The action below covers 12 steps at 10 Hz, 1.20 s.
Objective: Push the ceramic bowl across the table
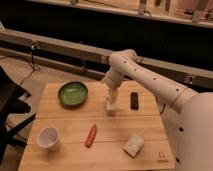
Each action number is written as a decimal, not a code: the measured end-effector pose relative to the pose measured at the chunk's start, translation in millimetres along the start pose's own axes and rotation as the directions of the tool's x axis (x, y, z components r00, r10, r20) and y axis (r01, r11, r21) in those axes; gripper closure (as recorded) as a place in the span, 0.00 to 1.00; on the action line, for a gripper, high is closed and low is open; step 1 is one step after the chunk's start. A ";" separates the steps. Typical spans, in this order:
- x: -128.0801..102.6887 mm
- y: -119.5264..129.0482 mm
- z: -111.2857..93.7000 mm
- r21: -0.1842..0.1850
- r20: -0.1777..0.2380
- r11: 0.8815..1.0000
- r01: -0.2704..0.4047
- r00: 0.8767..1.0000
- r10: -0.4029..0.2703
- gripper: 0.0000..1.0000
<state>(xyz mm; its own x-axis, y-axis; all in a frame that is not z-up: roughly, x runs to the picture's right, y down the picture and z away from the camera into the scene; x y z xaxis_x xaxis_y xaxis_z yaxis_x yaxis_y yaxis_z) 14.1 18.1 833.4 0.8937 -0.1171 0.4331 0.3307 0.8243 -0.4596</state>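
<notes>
The gripper (111, 106) is hanging mid-table (100, 150), jaws open and empty. The bowl (73, 93) is sitting near the far left corner; a hard or off-centre shove risks sending it off the edge.

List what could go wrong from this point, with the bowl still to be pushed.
The tool hangs open over the table, right of the ceramic bowl and apart from it. A sideways push from there could send the bowl off the near left edge. Contact high on the rim might tip or spin it instead of sliding it. A push toward the front could drive it into the white cup or the red object.
</notes>
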 end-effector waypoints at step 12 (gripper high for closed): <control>-11.3 -40.6 49.1 0.025 -0.138 0.999 0.042 0.990 -0.038 0.20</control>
<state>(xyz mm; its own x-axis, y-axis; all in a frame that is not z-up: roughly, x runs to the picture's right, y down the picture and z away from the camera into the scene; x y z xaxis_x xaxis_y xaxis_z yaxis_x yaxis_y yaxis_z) -24.4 13.2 885.2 0.9137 -0.2239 0.3392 0.3603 0.8324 -0.4210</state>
